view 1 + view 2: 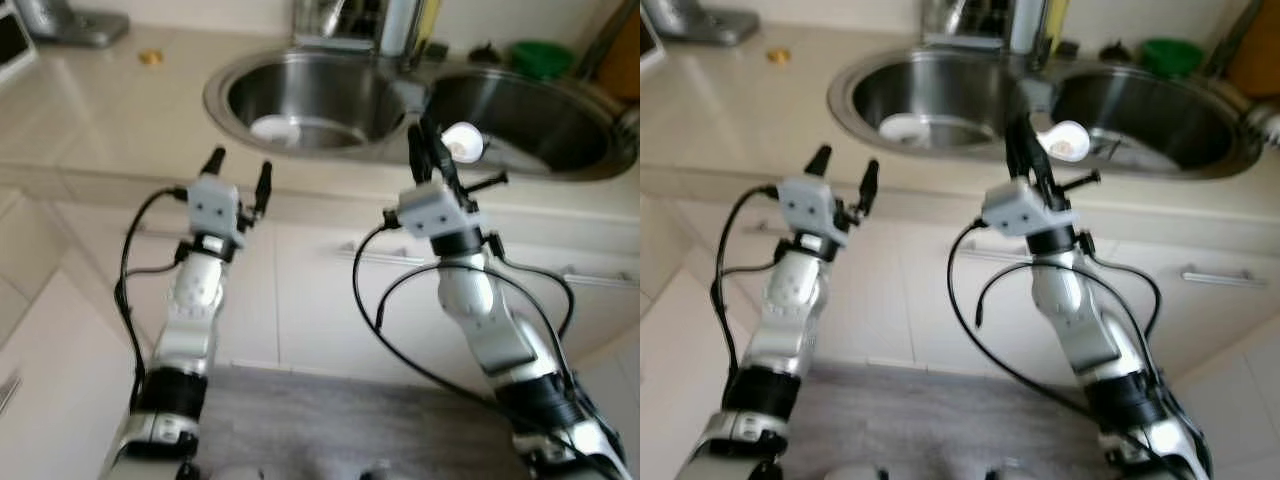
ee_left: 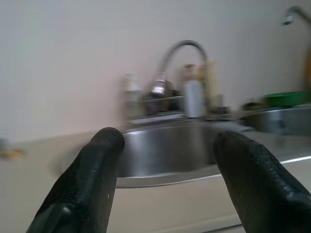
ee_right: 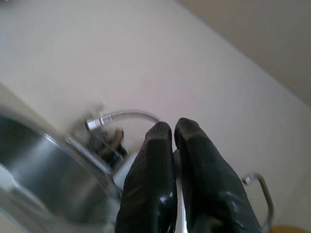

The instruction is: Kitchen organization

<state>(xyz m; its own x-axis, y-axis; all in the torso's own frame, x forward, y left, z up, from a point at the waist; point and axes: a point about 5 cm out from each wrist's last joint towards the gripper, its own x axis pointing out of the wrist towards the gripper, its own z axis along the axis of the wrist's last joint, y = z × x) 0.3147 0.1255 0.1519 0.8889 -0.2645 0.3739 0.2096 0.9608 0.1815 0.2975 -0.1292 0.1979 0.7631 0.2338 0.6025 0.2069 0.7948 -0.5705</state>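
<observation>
I face a steel double sink (image 1: 222, 108) set in a beige counter. A white dish (image 1: 283, 128) lies in the left basin. My right gripper (image 1: 424, 135) is raised over the divider between the basins, shut on the handle of a white spoon (image 1: 463, 142) whose bowl sticks out to the right. In the right wrist view its fingers (image 3: 155, 160) are pressed together on a thin handle. My left gripper (image 1: 240, 170) is open and empty, held in front of the counter edge below the left basin. The left wrist view looks between its fingers (image 2: 97, 165) at the sink rim (image 2: 160, 177).
A curved faucet (image 2: 181, 47) and bottles stand behind the sink. A green item (image 1: 541, 56) sits at the back right, a small gold object (image 1: 150, 57) on the counter at the left. White cabinet fronts with bar handles (image 1: 592, 279) run below the counter.
</observation>
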